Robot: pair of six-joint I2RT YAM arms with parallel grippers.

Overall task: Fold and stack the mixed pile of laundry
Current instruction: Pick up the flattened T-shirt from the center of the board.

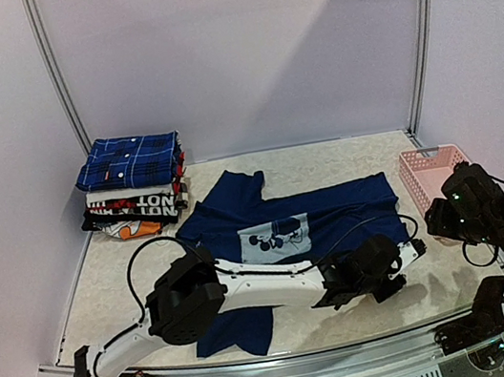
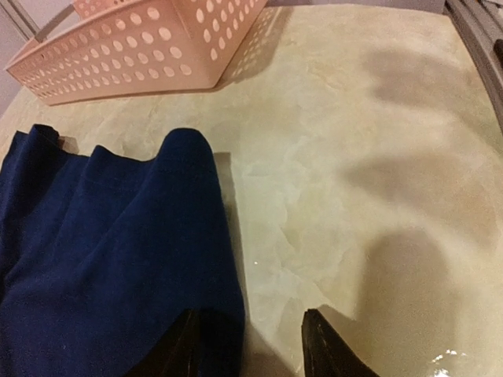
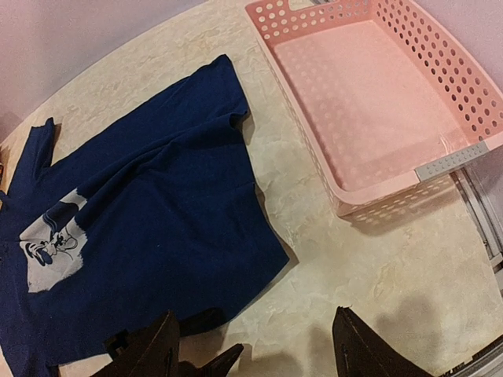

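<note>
The navy T-shirt (image 1: 333,209) lies spread flat mid-table, its pale-blue chest print (image 1: 275,238) facing up. The dark-blue plaid shirt (image 1: 128,161) lies folded on top of a stack at the back left. My left gripper (image 2: 251,349) is open and low at the T-shirt's right hem (image 2: 102,251). One finger (image 2: 185,349) is over the cloth and the other (image 2: 322,349) is over bare table. In the top view it (image 1: 395,259) reaches across from the left. My right gripper (image 3: 255,353) is open and empty, held above the table beside the T-shirt's corner (image 3: 267,263).
A pink lattice basket (image 1: 422,181) stands empty at the right, also in the right wrist view (image 3: 338,192) and the left wrist view (image 2: 141,55). Folded white and black red-lettered garments (image 1: 135,210) lie under the plaid shirt. The left arm (image 1: 250,290) lies across the T-shirt's near part.
</note>
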